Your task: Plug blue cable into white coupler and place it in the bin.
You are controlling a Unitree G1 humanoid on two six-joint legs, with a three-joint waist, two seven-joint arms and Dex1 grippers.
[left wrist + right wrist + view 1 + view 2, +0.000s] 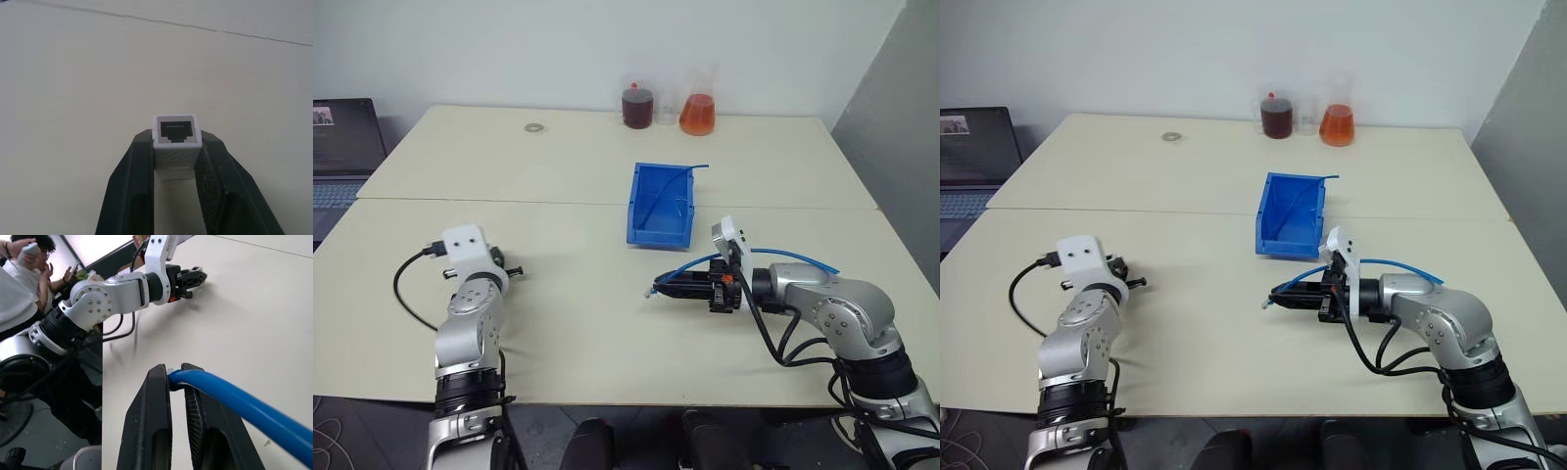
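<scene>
White coupler [176,138] pinched in left jaws, blue cable [234,399] pinched in right jaws

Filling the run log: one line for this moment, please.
left gripper: shut on white coupler | right gripper: shut on blue cable | unplugged | bin: behind

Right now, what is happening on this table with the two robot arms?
A humanoid robot is preparing to join two parts. Its left tool is shut on the white coupler, with the socket facing outward. Its right tool is shut on the blue cable near one end. The two tools are apart above the table, so nothing is plugged in yet. The bin waits farther back.
</scene>
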